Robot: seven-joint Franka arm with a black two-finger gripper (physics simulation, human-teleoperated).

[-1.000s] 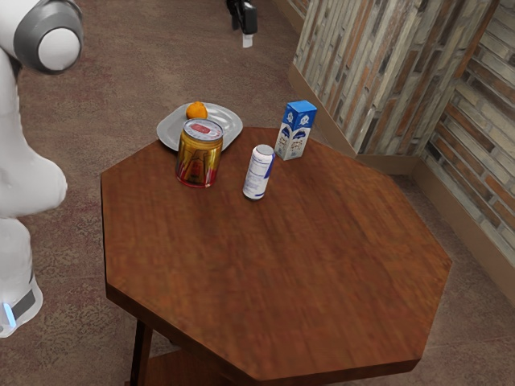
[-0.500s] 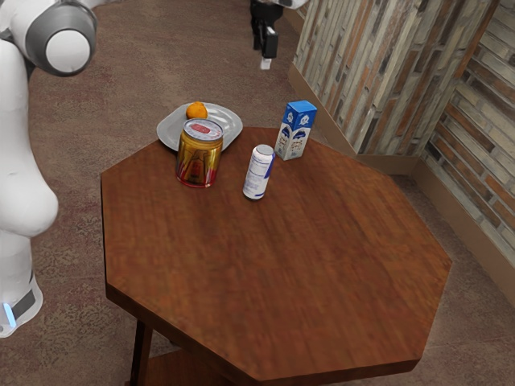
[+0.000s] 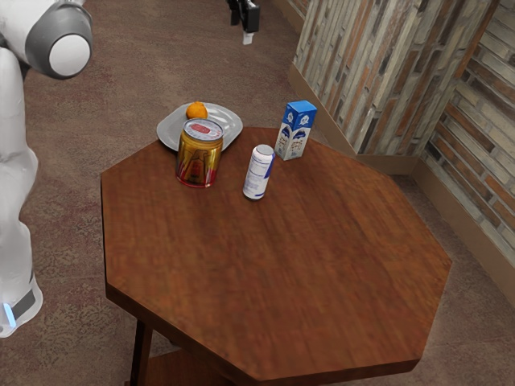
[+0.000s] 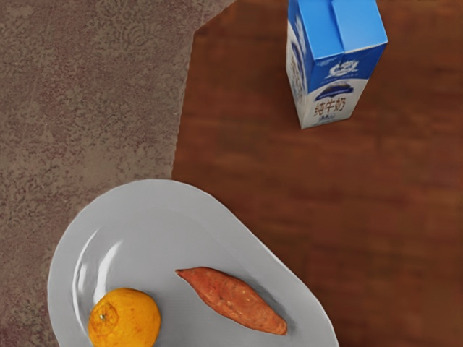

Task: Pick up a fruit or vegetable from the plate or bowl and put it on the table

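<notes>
At the top of the exterior view my gripper (image 3: 247, 35) hangs high, beyond the plate and the milk carton. The grey plate (image 3: 228, 121) lies at the table's far edge with an orange fruit (image 3: 196, 111) on it. In the wrist view the orange fruit (image 4: 124, 319) and a reddish-brown sweet potato (image 4: 233, 299) lie apart on the plate (image 4: 155, 217). The gold can blocks part of the plate in the exterior view. The wooden table (image 3: 282, 273) carries it all.
A gold and red can (image 3: 199, 154) stands in front of the plate. To the exterior view's right of it are a white can (image 3: 258, 172) and a blue and white milk carton (image 3: 295, 130). A brick wall (image 3: 378, 72) rises behind.
My gripper shifted toward the exterior view's right and lower, then came back up to nearly its first place. The arm's elbow has shifted slightly. Fruit, plate, cans and carton stayed still.
</notes>
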